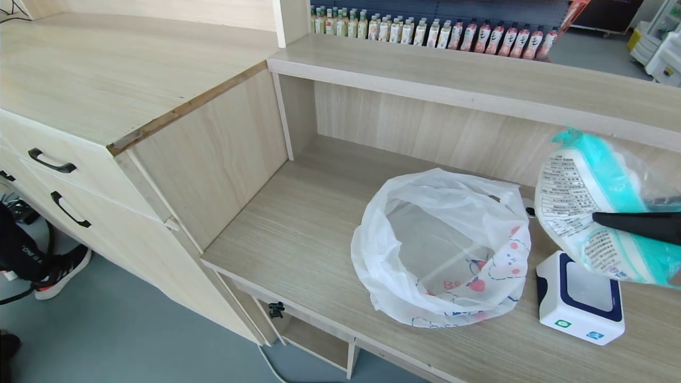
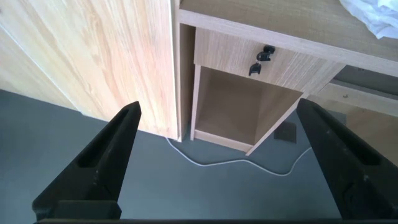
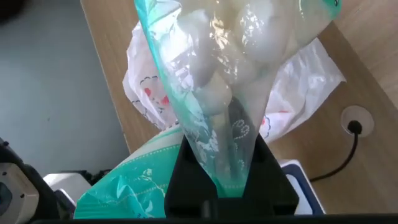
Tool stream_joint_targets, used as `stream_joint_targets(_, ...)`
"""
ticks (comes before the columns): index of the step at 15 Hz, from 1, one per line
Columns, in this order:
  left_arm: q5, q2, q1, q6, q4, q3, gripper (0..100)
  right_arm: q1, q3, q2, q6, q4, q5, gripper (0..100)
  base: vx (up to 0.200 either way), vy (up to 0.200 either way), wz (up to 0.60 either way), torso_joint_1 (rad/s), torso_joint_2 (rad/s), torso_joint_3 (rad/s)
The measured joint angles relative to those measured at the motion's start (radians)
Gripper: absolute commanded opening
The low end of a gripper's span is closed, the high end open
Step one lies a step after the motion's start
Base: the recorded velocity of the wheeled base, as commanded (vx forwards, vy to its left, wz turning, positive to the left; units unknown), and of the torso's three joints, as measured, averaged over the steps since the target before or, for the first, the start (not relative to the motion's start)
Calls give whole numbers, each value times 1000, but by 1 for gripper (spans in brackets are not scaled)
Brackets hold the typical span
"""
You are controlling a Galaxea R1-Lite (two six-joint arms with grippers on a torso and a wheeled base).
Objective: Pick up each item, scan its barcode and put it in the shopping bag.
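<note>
The right pincer (image 3: 227, 169) is clamped on a packet (image 1: 580, 191) and holds it in the air. The scanner (image 1: 580, 298) lies just beneath it on the counter (image 1: 298, 234), and the bag (image 1: 441, 250), mouth open, sits beside it toward the robot's left. The left pincer (image 2: 219, 106) hangs spread wide with nothing in it, low before the counter, a cable (image 2: 236, 163) on the floor (image 2: 205, 193) below.

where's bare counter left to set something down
Widest free patch: the pale wooden counter between the cabinet side panel and the white plastic shopping bag. A narrower strip behind the bag, along the back panel. Crowded right: the white-and-blue scanner box sits beside the bag under the teal-and-clear packet.
</note>
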Motion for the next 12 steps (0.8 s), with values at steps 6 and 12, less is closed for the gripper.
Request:
stream_joint_targets(6, -1, 0, 1, 0, -1, 0, 100, 20, 133, 264, 196, -443, 122, 0, 0, 0, 0, 0, 0, 0)
stream_joint_targets(12, 0, 0, 1, 0, -1, 0, 100, 102, 177, 413, 241, -555, 191, 0, 0, 0, 0, 0, 0, 0)
